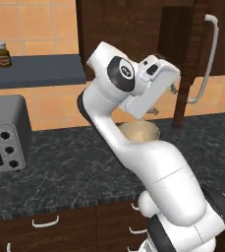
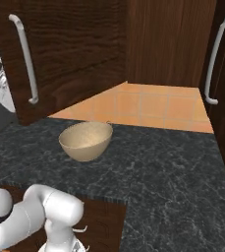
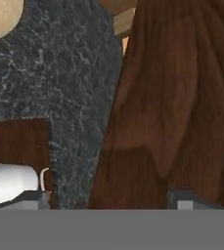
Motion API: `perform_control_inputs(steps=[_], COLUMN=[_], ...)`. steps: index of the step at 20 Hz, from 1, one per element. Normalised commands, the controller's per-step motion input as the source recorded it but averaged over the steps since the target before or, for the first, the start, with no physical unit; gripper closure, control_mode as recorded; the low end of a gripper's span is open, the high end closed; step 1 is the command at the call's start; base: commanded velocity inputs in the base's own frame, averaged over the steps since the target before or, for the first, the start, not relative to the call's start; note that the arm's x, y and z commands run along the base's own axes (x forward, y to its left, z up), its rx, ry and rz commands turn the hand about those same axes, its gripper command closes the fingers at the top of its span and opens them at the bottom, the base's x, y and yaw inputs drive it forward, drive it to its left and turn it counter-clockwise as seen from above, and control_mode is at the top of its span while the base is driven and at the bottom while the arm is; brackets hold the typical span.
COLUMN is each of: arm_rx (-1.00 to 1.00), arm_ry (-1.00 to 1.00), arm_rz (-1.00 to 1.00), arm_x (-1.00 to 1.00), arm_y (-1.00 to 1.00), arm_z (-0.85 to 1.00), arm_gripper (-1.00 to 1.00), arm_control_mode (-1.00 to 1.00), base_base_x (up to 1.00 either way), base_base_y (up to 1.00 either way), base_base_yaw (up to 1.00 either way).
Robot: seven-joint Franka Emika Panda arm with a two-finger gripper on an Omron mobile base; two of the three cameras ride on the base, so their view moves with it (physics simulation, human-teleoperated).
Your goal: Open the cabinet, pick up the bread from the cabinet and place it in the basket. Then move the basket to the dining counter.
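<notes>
From the left base view the arm [image 1: 133,147] rises from the near right and folds over the black worktop [image 1: 60,167], its hand [image 1: 155,81] raised by the cabinet door [image 1: 182,64], which stands edge-on with its long silver handle [image 1: 208,54] curving beside it; the basket [image 1: 139,132] sits on the worktop just behind the arm, half hidden by it; a grey toaster oven [image 1: 3,135] stands at the far left, and a small jar [image 1: 3,54] rests on a dark shelf above it; from the right base view the basket [image 2: 86,140] is in the open, upright on the worktop [image 2: 173,167] beneath the cabinet [image 2: 74,54], with a second handle [image 2: 214,59] at the right edge; the hand view looks down along brown wood [image 3: 177,107] with the worktop and a sliver of the basket [image 3: 1,17] at the far corner; I cannot tell whether the gripper is spread or closed; the bread is not something I can make out; white drawer handles [image 1: 45,222] show below the worktop
</notes>
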Motion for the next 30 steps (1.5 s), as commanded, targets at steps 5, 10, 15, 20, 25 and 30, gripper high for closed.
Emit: perform_control_inputs(steps=[5, 10, 15, 20, 25, 30], arm_rx=[0.01, 0.13, 0.19, 0.16, 0.17, 0.04], arm_ry=[-0.26, -0.25, -0.25, -0.29, -0.26, -0.19], arm_rz=[-0.09, -0.04, 0.00, 0.06, 0.22, 0.22], arm_x=[-0.65, -0.13, 0.00, 0.01, 0.13, 0.92], arm_y=[-1.00, -1.00, -0.98, -0.11, 0.88, 0.57], arm_z=[0.08, 0.04, 0.00, 0.00, 0.01, 0.50], arm_gripper=[-1.00, -1.00, -1.00, -1.00, -1.00, -1.00], arm_control_mode=[-1.00, -1.00, -1.00, -1.00, -1.00, -1.00], base_base_x=[0.00, 0.00, 0.00, 0.00, 0.00, 0.00], base_base_y=[0.00, 0.00, 0.00, 0.00, 0.00, 0.00], base_base_yaw=[0.00, 0.00, 0.00, 0.00, 0.00, 0.00])
